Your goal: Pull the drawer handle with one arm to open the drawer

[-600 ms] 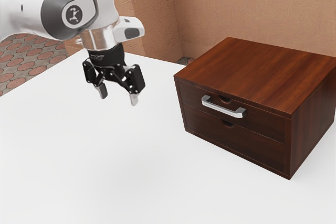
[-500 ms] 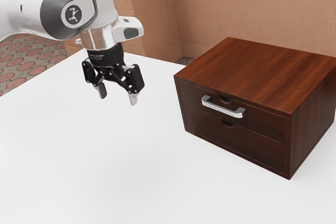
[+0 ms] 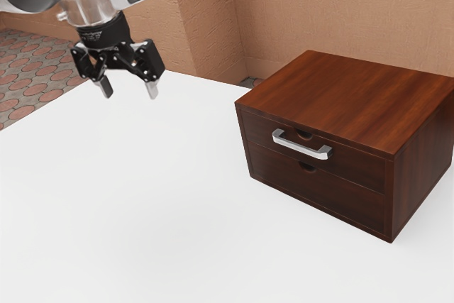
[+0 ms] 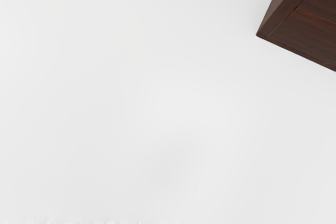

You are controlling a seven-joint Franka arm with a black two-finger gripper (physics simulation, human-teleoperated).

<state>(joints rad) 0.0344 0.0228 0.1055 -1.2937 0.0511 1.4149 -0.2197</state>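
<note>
Two drawers face me in the dark wooden cabinet (image 3: 355,94), which stands on the white table (image 3: 142,218) at the exterior view's right. The upper drawer (image 3: 355,164) carries a silver bar handle (image 3: 301,145), mounted level across its front and set at the middle. The lower drawer (image 3: 333,193) has just a small notch at its top edge. Both fronts sit flush with the cabinet's face, so the upper drawer is shut and the handle is untouched.

My gripper (image 3: 129,91) hangs in the exterior view's upper left, high over the table's far side and well apart from the cabinet. Its black fingers (image 3: 152,90) point downward and are spread wide, with nothing between them. The white arm (image 3: 85,5) comes in above it from the upper left corner.

From the wrist camera I look down on plain white tabletop, with one corner of the cabinet (image 4: 307,19) off to the side, its dark wood grain and a panel seam visible. The handle is not something I can make out from there.

Behind the table a tan textured wall (image 3: 340,5) runs across, and a brick-red patterned floor (image 3: 28,83) lies beyond the table's edge at the exterior view's left.
</note>
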